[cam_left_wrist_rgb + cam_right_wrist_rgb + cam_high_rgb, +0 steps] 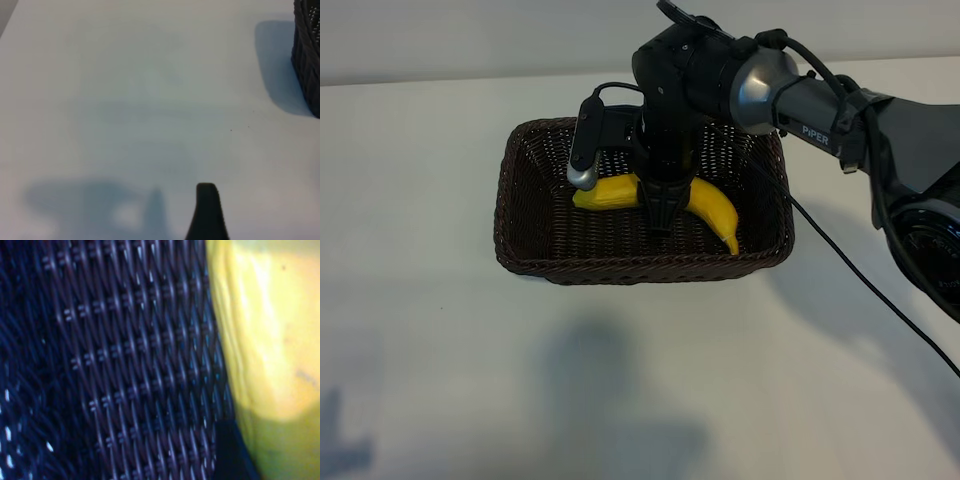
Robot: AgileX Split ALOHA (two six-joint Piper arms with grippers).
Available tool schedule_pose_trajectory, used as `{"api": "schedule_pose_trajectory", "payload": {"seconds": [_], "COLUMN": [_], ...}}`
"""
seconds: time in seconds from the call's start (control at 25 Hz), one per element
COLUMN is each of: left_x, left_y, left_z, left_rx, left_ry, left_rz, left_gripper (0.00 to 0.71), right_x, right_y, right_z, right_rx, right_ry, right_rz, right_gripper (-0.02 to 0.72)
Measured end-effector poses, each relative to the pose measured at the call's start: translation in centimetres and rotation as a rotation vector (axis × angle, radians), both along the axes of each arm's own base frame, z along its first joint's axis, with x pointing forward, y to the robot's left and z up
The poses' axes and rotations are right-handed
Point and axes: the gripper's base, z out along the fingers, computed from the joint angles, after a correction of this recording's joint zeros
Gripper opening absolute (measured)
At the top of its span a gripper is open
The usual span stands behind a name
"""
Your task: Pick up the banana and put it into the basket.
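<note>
From outside, the right end effector (663, 212) reaches down into the basket (525, 250), its jaws straddling the middle of the banana (715, 210), which lies on the basket floor. If the arm lifts before the jaws spread clear, the smooth curved fruit could ride back out. The left wrist view shows bare white desk (125, 100), one dark fingertip, jaws apart, idle. The right wrist view shows tight dark wicker weave against waxy yellow peel.
</note>
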Motion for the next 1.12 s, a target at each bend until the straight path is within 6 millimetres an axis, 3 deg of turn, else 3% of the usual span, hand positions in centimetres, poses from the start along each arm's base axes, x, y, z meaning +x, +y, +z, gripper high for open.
{"api": "schedule_pose_trajectory", "payload": {"seconds": [0.2, 0.28, 0.48, 0.8, 1.12], "left_x": [0.0, 0.0, 0.0, 0.0, 0.0], "left_y": [0.0, 0.0, 0.0, 0.0, 0.0], "left_z": [0.0, 0.0, 0.0, 0.0, 0.0], "left_rx": [0.0, 0.0, 0.0, 0.0, 0.0], "left_ry": [0.0, 0.0, 0.0, 0.0, 0.0], "left_rz": [0.0, 0.0, 0.0, 0.0, 0.0], "left_gripper": [0.571, 0.571, 0.571, 0.571, 0.571], "right_x": [0.0, 0.0, 0.3, 0.4, 0.7], "right_y": [0.0, -0.1, -0.2, -0.5, -1.2], "right_z": [0.0, 0.1, 1.7, 7.3, 9.1], "right_rx": [-0.018, -0.032, -0.039, -0.015, -0.061], "right_ry": [-0.011, -0.02, -0.049, -0.1, -0.127], "right_rz": [0.008, 0.005, -0.043, -0.092, -0.18], "right_gripper": [0.567, 0.583, 0.573, 0.55, 0.55]}}
